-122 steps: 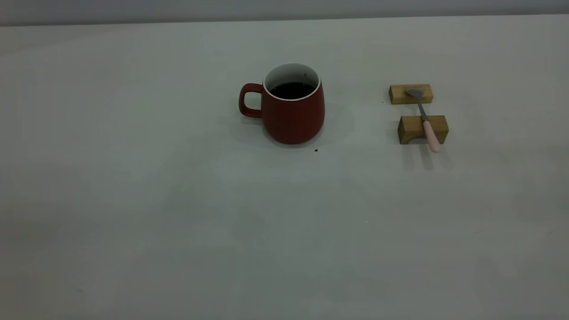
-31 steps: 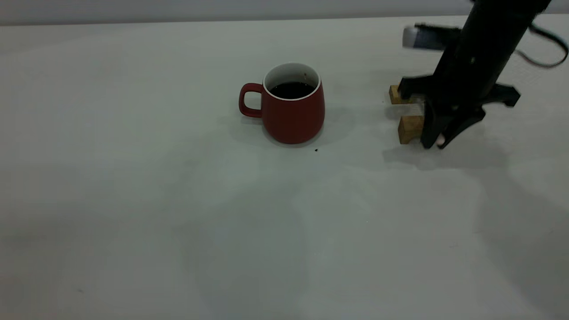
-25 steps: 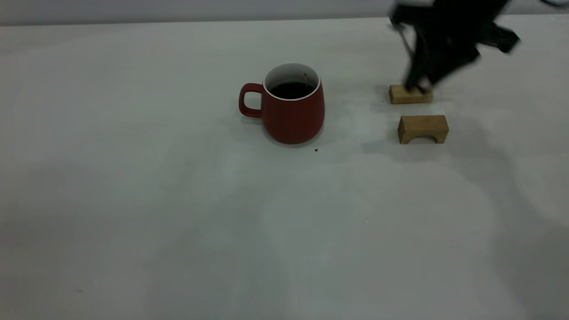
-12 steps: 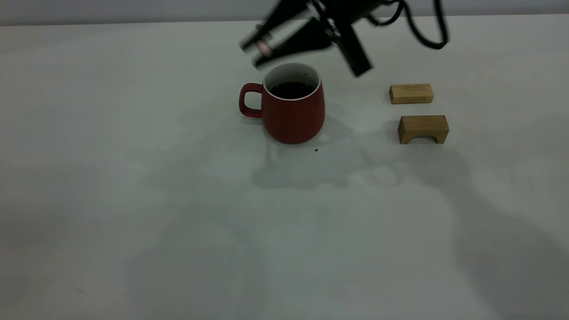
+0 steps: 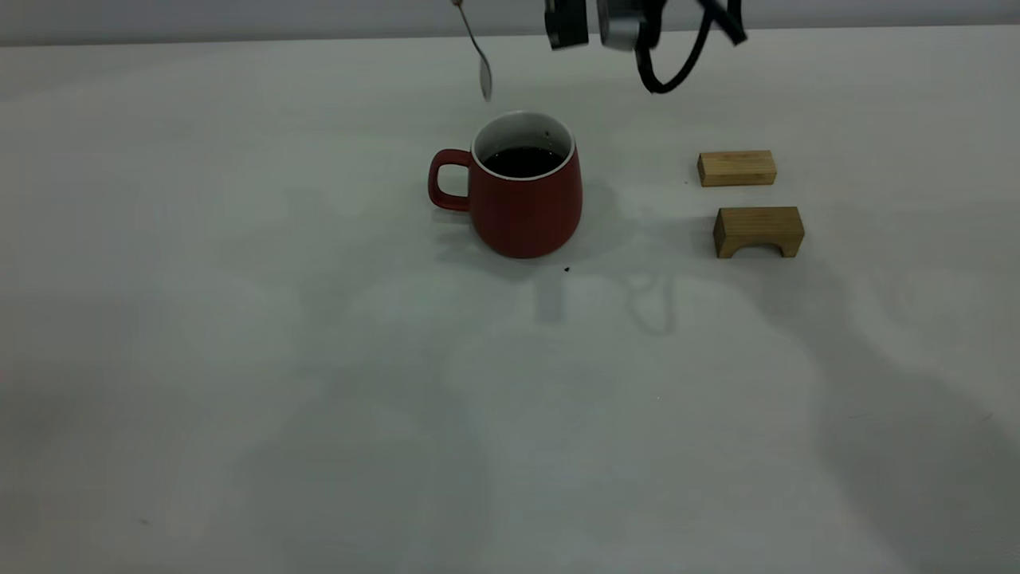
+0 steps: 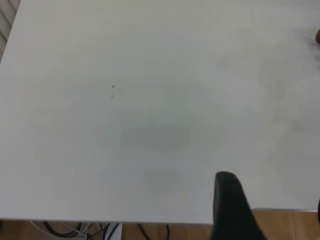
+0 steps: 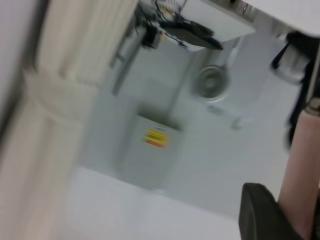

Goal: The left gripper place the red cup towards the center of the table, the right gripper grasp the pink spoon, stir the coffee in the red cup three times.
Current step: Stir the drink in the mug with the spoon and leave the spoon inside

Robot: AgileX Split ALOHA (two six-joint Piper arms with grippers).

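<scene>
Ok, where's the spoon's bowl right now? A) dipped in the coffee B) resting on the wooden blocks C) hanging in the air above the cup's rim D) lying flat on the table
C: the pink spoon hangs bowl-down just above the red cup, clear of the coffee.

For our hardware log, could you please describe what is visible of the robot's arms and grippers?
The right arm shows black housings, a silver-grey box and a looped black cable at the exterior view's top edge. Of the left gripper, only one rounded matte-black finger shows.
</scene>
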